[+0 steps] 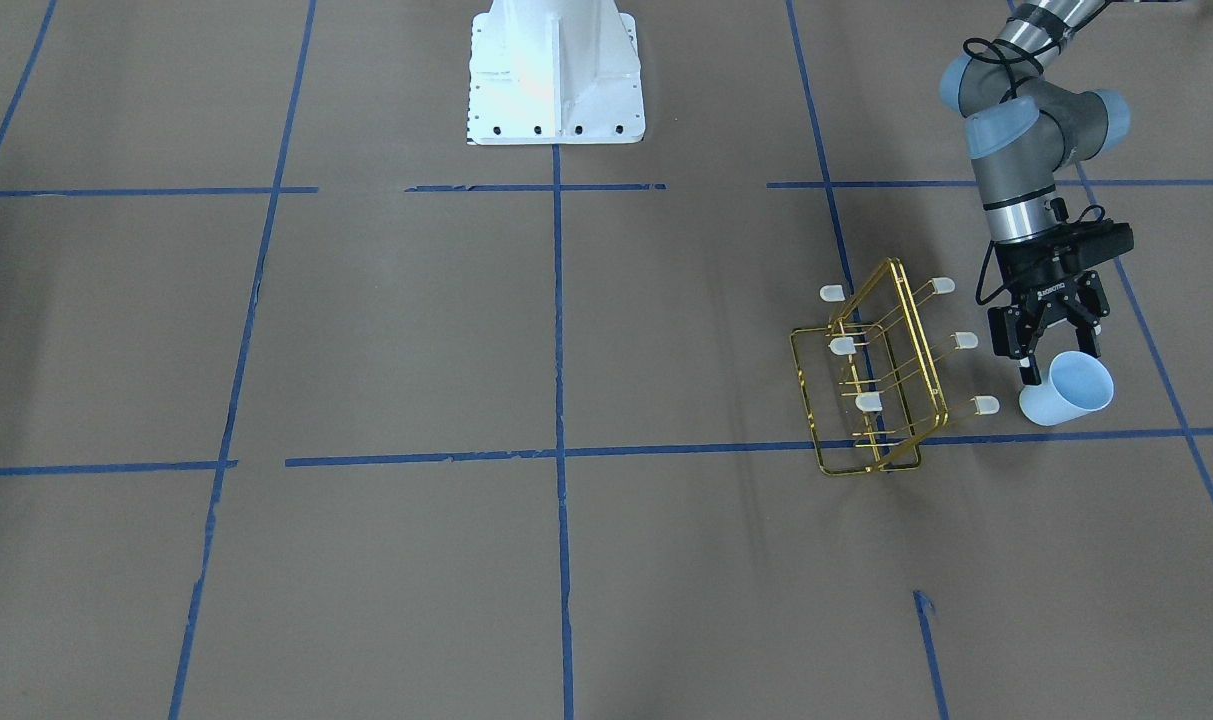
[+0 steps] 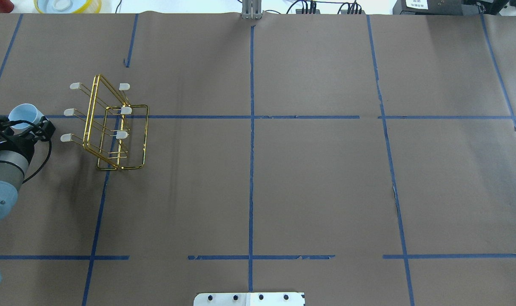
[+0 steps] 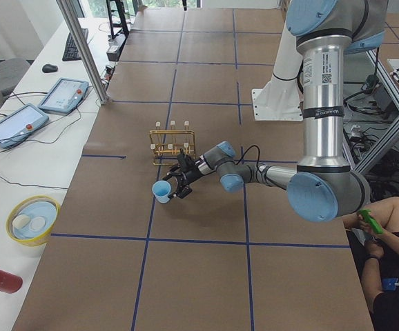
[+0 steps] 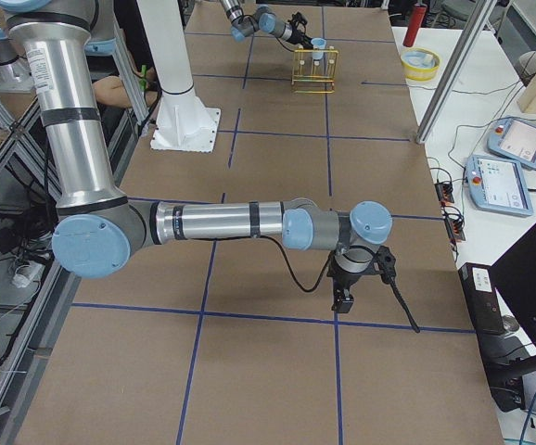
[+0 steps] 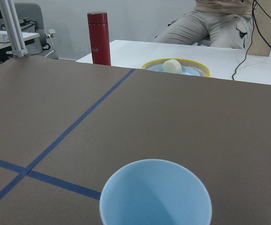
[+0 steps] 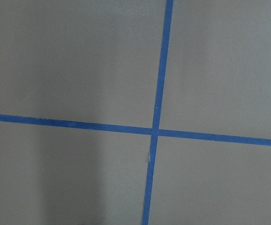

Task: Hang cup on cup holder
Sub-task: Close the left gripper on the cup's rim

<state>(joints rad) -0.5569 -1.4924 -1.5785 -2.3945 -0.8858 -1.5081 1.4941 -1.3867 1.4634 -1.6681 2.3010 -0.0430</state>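
The pale blue-white cup (image 1: 1066,392) stands upright between the fingers of my left gripper (image 1: 1058,352), which is open around its upper part from the side. The overhead view shows the cup (image 2: 24,114) and the gripper (image 2: 23,124) at the far left edge of the table. The left wrist view shows only the cup's open rim (image 5: 155,194). The gold wire cup holder (image 1: 916,340) stands beside the cup, and all its capped prongs are bare; it also shows overhead (image 2: 90,114). My right gripper (image 4: 342,301) points down at the table far from both; it is open.
The white robot base (image 1: 556,75) is at the table's near-robot edge. A red bottle (image 5: 98,37) and a yellow-rimmed bowl (image 5: 175,69) sit on a side table beyond the paper. A seated person (image 5: 220,21) is behind them. Blue tape lines cross the brown paper.
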